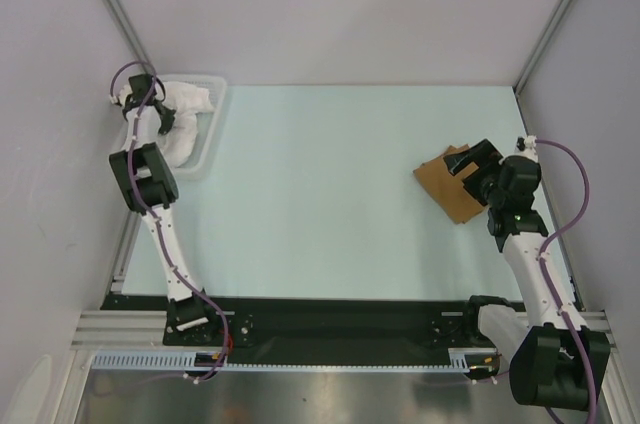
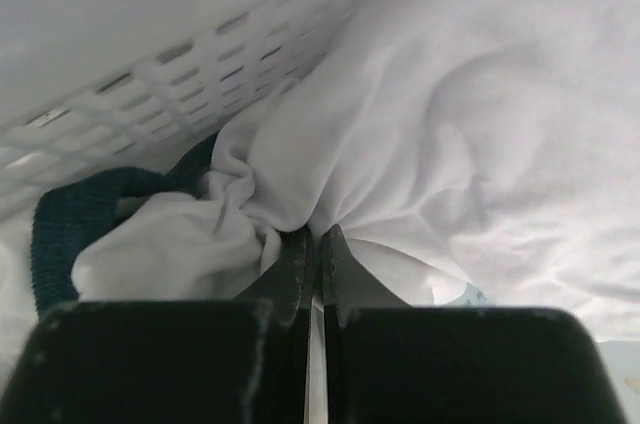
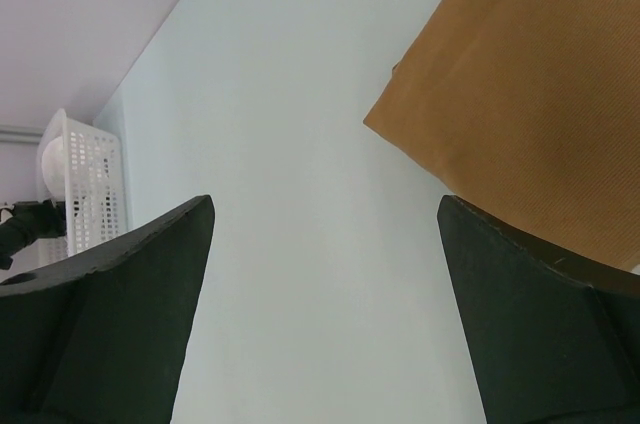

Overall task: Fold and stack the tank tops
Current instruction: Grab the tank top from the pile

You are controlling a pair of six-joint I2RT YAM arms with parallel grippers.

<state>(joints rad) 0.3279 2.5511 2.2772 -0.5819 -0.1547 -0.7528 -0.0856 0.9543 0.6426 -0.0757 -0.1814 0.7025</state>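
The white top [image 2: 450, 124] is bunched up in the white basket [image 2: 150, 94] at the far left corner of the desk [image 1: 330, 194], so its shape is hard to make out. Only a bit of dark blue-green trim [image 2: 70, 214] peeks out. The left gripper [image 2: 312, 236] is pinched tight on a fold of it. The brown top [image 3: 530, 94] lies flat on the right side of the desk, partly hidden under the right gripper [image 3: 325, 206], whose fingers stand wide apart and hold nothing. The desk is pale blue-green. The walls [image 1: 330, 4] are plain grey.
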